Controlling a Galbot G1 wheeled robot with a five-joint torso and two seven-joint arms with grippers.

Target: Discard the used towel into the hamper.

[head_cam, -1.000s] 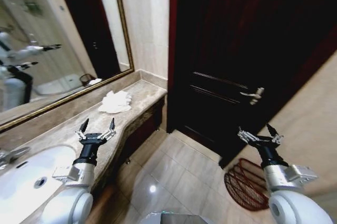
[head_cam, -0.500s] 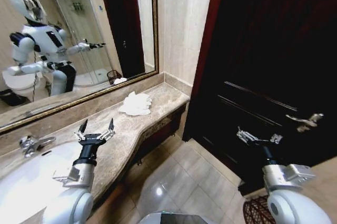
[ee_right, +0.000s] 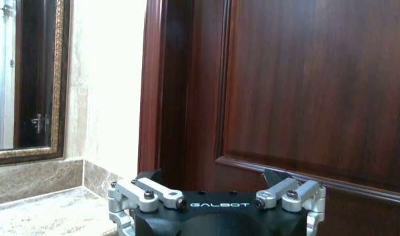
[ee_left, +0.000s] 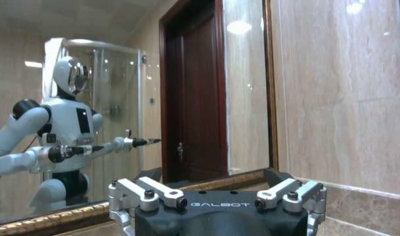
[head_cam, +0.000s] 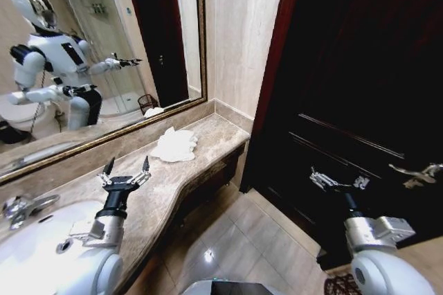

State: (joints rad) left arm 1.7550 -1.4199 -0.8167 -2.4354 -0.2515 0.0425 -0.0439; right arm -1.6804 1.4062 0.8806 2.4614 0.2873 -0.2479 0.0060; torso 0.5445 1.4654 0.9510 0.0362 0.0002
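The towel [head_cam: 174, 145], white and crumpled, is lying in a loose heap on the marble counter's far end. The hamper's [head_cam: 342, 285] reddish-brown wire rim is showing at floor level.

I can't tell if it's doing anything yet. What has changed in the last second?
The whole head view has swung toward the counter and mirror, so the robot turned; the hamper slid to the bottom edge. Nothing was grasped. The towel lies where it was, and the left gripper and right gripper stay open and empty, held out in front.

Head high; wrists level (mirror [head_cam: 90, 59], door [ee_right: 305, 83])
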